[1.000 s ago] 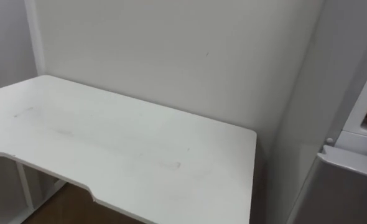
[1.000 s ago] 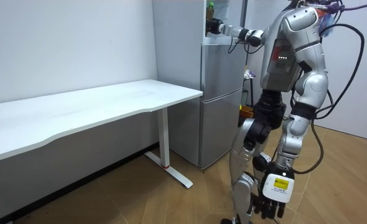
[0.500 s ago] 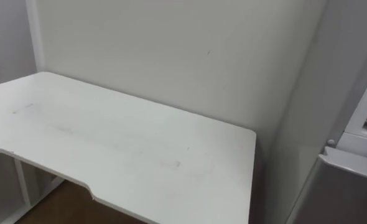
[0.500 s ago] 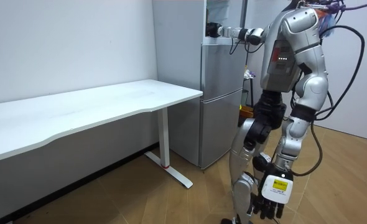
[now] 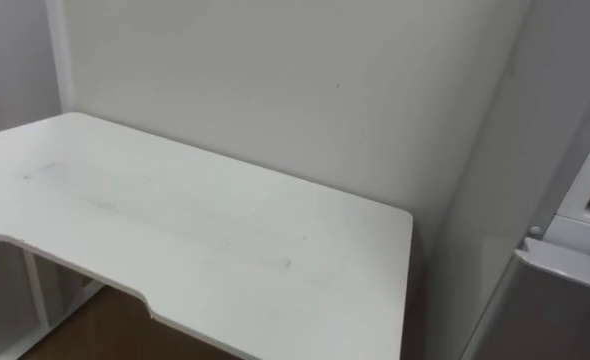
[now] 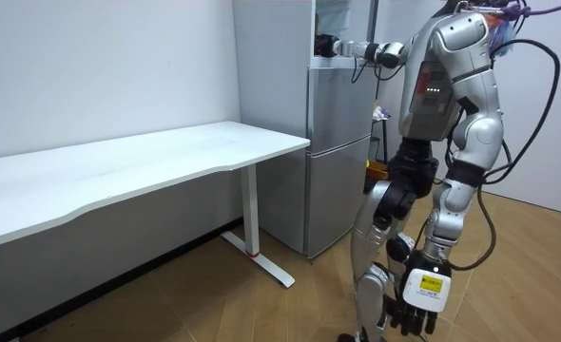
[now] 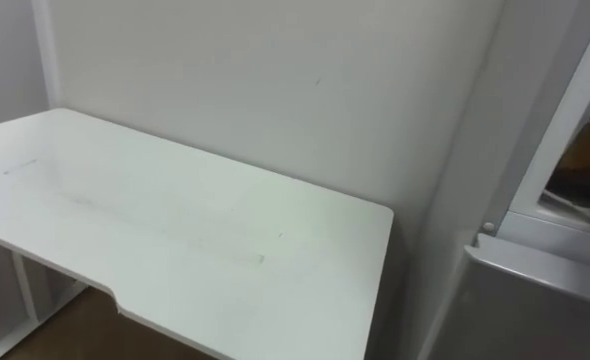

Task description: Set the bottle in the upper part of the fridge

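Observation:
I stand before the grey fridge [image 6: 338, 152], at the room view's right. My right arm is stretched out level, and my right hand [image 6: 328, 44] is at the front of the upper compartment, just above the lower door. In the eye views the upper compartment [image 7: 580, 150] stands open at the right edge, dark inside its white frame [image 5: 587, 180]. The bottle is inside the compartment; whether it is in that hand I cannot tell. My left hand [image 6: 415, 302] hangs low beside my leg, open and holding nothing.
A long white table [image 5: 175, 230] on white legs runs along the wall to my left, its end close to the fridge's side. The lower fridge door [image 5: 565, 300] is closed. Wooden floor [image 6: 261, 304] lies bare in front of the table.
The eye views have shifted slightly, which is the camera's own move. The amber bottle inside the upper compartment has moved since a second ago. My right arm stays stretched towards the fridge.

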You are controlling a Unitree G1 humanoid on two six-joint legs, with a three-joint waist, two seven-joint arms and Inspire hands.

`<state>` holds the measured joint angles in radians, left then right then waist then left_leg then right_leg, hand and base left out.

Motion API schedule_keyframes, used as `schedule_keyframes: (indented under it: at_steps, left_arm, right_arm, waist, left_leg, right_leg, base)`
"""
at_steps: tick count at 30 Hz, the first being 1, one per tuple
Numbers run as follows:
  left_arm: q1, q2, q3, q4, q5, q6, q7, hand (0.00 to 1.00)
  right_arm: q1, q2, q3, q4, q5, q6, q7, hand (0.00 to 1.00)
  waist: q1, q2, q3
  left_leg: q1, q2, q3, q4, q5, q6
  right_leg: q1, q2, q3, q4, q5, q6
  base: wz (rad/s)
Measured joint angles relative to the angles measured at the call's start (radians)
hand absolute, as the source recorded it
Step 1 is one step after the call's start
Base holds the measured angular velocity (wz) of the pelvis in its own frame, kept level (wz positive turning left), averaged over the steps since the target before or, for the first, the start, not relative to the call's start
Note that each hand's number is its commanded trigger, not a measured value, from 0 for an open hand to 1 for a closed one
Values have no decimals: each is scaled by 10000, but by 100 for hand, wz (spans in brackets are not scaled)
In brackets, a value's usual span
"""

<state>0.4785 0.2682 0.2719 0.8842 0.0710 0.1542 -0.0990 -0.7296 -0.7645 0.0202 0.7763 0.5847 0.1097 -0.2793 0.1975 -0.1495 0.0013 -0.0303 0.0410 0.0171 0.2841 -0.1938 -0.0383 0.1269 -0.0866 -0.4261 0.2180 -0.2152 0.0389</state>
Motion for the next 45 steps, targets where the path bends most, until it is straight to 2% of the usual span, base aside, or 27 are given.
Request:
schedule_keyframes:
  at_steps: [11, 14, 16, 17, 21, 25, 28, 33, 39, 45]
  left_arm:
    - [-90, 40, -19, 7, -392, -218, 17, 0]
    - [-105, 28, -17, 1, -389, -310, 29, 0]
    - [-129, -5, -18, 1, -381, -309, 55, 0]
    - [-149, -15, -19, 0, -380, -309, 60, 0]
    - [-146, -19, -19, -2, -388, -302, 65, 0]
    - [-165, -29, -30, -2, -414, -306, 66, 0]
    - [-175, -27, -221, -9, -431, -303, 68, 0]
    - [-220, -49, -240, -31, -413, -308, 72, 0]
    - [-222, -97, -238, -29, -389, -310, 72, 0]
    - [-242, -224, -406, -8, -484, -308, 80, 0]
  right_arm:
    - [1, 4, 8, -59, 534, -35, 92, 0]
    - [17, 4, -12, -376, 551, -35, 84, 0]
    - [65, 4, -14, -829, 549, -36, 54, 0]
    - [134, 4, -14, -1171, 555, -36, 18, 0]
    - [550, 5, -31, -2120, 772, -79, -21, 0]
    - [964, 6, -30, -2600, 811, -81, -9, 0]
    - [1181, 9, -32, -2944, 824, -81, -45, 0]
    - [2056, 9, -665, -3647, 827, -90, -155, 0]
    - [2124, 15, -988, -3741, 726, -141, -407, 0]
    - [2892, 160, -1134, -5361, 704, -249, -482, 0]
  waist:
    - [-127, -16, -6]
    - [-246, 64, 39]
    - [-287, 126, 35]
    - [-317, 223, 53]
    - [-458, 450, -68]
    - [-561, 478, -43]
    - [-836, 444, -38]
    - [-1097, 486, -40]
    - [-1170, 602, -108]
    - [-1220, 598, -93]
  left_leg:
    - [66, 1, 42, -102, -1, -1]
    - [89, 1, 74, -101, 0, -1]
    - [77, 2, 139, -110, 0, 0]
    - [81, 2, 168, -119, 0, 2]
    - [266, 1, 264, -190, 10, 13]
    - [574, 1, 327, -273, 11, 13]
    - [562, -15, 341, -276, 9, 12]
    - [507, -4, 365, -328, 9, 12]
    - [648, 20, 625, -448, 11, 15]
    - [780, 31, 748, -512, 12, 17]
  right_leg:
    - [91, -6, 28, -3, 0, 1]
    - [29, -7, 58, -24, 0, 1]
    - [-59, -17, 107, -23, 1, -1]
    - [-72, -26, 118, -24, 5, -9]
    - [39, -39, 268, -12, 6, -9]
    - [213, -38, 395, -21, 5, -8]
    - [336, -37, 308, -156, 4, -6]
    - [328, -30, 316, -155, 5, -7]
    - [316, -28, 571, -147, 7, -12]
    - [316, -28, 670, -148, 8, -14]
  base:
    - [0]
    - [-3]
    - [-10]
    - [-8]
    - [-7]
    - [-5]
    - [0]
    - [0]
    - [-12]
    - [-6]
